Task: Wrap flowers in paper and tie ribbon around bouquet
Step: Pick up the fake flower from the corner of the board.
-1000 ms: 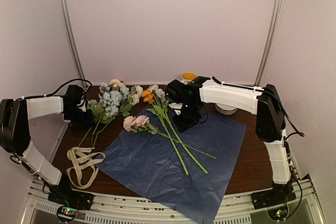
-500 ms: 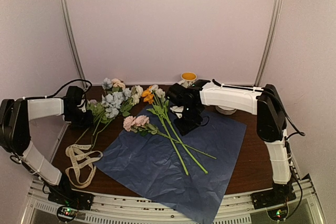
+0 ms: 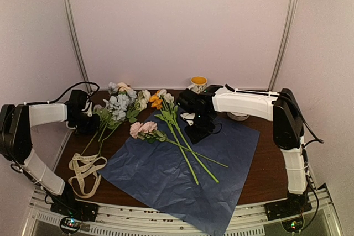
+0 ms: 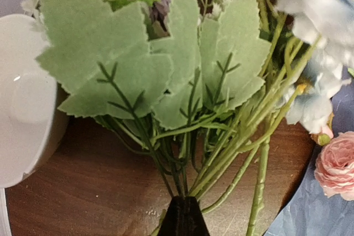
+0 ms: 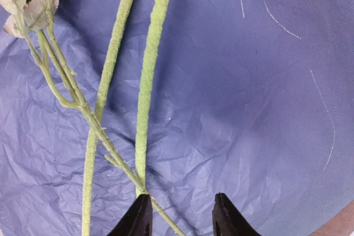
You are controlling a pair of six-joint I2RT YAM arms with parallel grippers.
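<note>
Left claw pinches loose flowers at mid-left; right claw hangs half-open over stems on flat paper; ribbon lies untied, lower left.

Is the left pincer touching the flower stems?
Touching. The left wrist view shows the green flower stems converging into the shut left pincer, pinched at its dark tip.
</note>
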